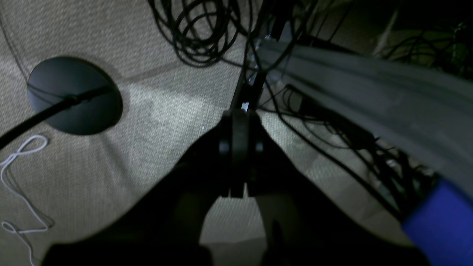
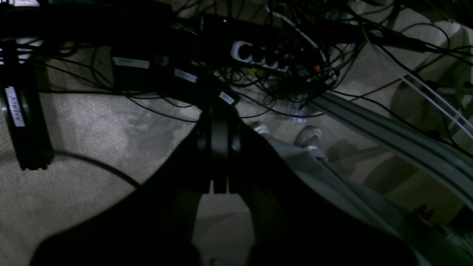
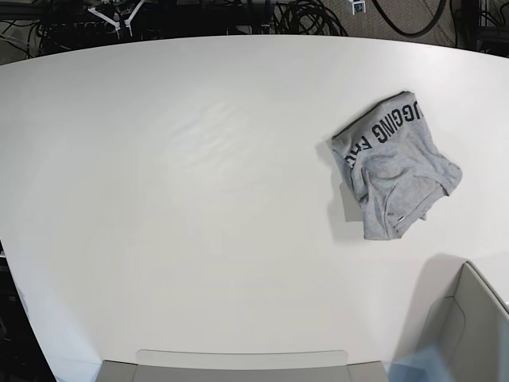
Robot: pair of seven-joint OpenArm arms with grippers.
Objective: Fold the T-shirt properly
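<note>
The heather-grey T-shirt lies crumpled on the right part of the white table in the base view, with black block lettering showing along its far edge. Neither arm appears in that view. In the left wrist view my left gripper is shut with nothing between its fingers, and it points at carpeted floor. My right gripper in the right wrist view is also shut and empty, over carpet and cables. Neither wrist view shows the T-shirt.
A cardboard box stands at the table's near right corner, and a grey rim runs along the near edge. On the floor are a black round stand base, cable coils, a power strip and shoes.
</note>
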